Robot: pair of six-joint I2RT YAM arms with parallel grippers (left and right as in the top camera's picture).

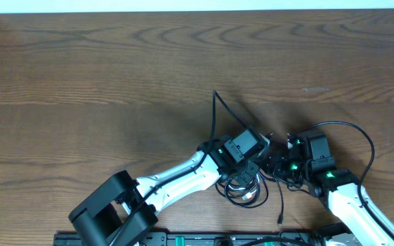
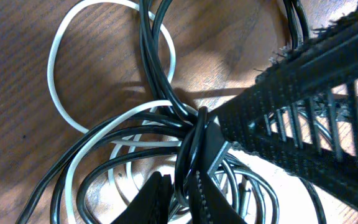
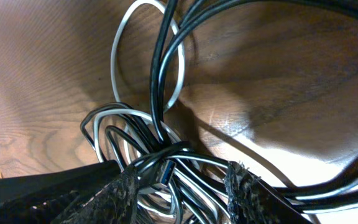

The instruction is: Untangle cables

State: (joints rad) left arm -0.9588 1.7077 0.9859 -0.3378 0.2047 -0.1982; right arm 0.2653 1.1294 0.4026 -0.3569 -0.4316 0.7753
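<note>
On the table, the cables lay bunched at the overhead frame's lower centre, looking light, limp and slick, likely to slip when pulled. The right gripper stood spread astride the knot. The left gripper pinched black strands at the crossing, a sound hold, with the white cable looping free at upper left.

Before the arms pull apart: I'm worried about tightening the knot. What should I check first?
1. Hold: left gripper shut on black cables: ok.
2. Hold: right gripper clamped: not ok, jaws apart around the knot.
3. The white cable free of the knot: not ok, it threads through.
4. All plug ends found: cannot tell; at least two plug ends show.
5. Clearance between grippers: not ok, both crowd one knot.
</note>
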